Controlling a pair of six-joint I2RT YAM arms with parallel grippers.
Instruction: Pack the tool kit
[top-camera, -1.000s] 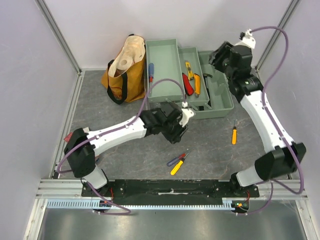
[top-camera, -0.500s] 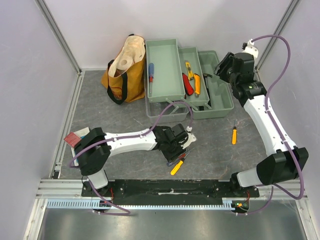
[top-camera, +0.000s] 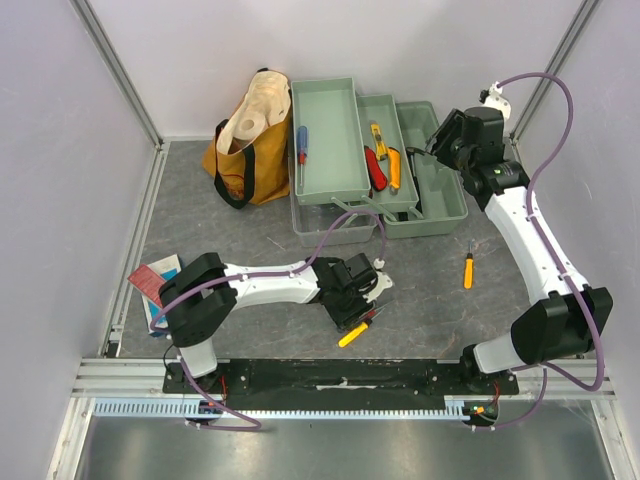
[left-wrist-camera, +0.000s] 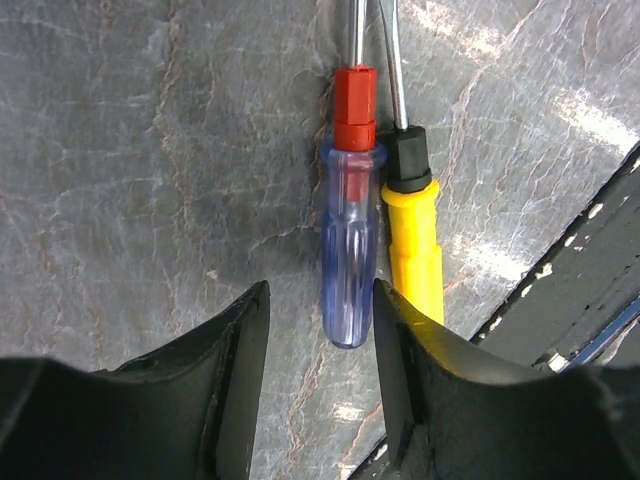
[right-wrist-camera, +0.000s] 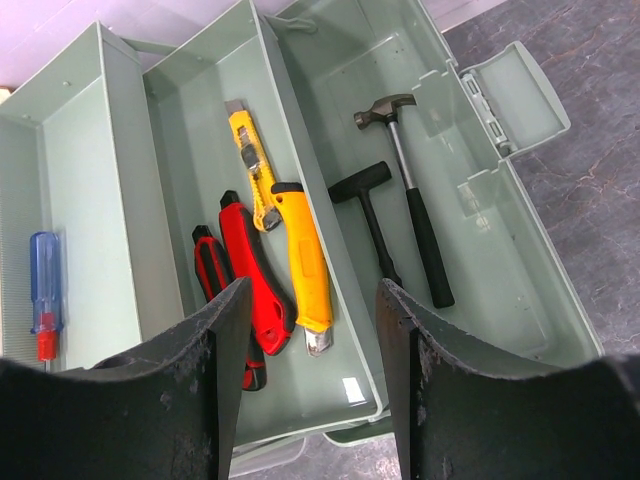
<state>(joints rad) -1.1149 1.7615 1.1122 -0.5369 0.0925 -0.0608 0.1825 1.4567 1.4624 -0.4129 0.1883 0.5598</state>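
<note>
Grasping the blue-handled screwdriver (left-wrist-camera: 347, 255), well apart from the toolbox (top-camera: 330, 140), seems the step: left jaws stand parted astride it, next lowering and clenching; right jaws gape above the toolbox.

Your right gripper (right-wrist-camera: 312, 300) hangs spread over the open toolbox (right-wrist-camera: 120, 140). Two hammers (right-wrist-camera: 420, 225) lie in its deep bin (right-wrist-camera: 470, 250), knives (right-wrist-camera: 305, 250) in the middle tray (right-wrist-camera: 190, 130).
</note>
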